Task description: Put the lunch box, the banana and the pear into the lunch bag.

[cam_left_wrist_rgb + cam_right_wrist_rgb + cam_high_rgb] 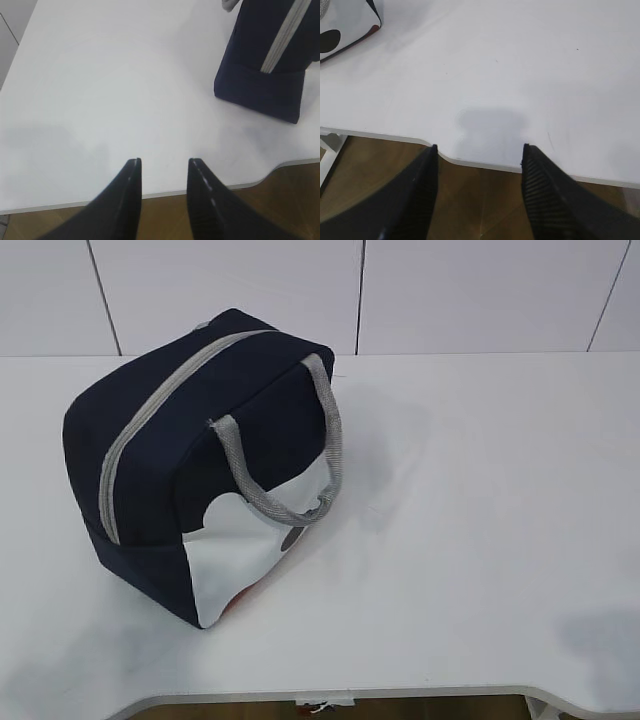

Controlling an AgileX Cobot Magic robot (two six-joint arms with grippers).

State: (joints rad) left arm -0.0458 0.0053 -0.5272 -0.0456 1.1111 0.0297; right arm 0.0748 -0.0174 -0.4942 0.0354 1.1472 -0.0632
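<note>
We see the boxy navy-blue fabric lunch bag (pixel 200 465) with its white lower panel standing on the white table (pixel 480 520), left of centre, its grey zipper (pixel 150 420) apparently closed. No lunch box, banana or pear shows in any view. Our left gripper (pixel 164 167) and right gripper (pixel 479 152) both hang parted and empty over the table's near edge. We judge the packing either finished or not begun; we cannot tell which.

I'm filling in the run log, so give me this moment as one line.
lunch bag: on table, zipper shut | lunch box, banana, pear: not visible | left gripper: open, empty | right gripper: open, empty
</note>
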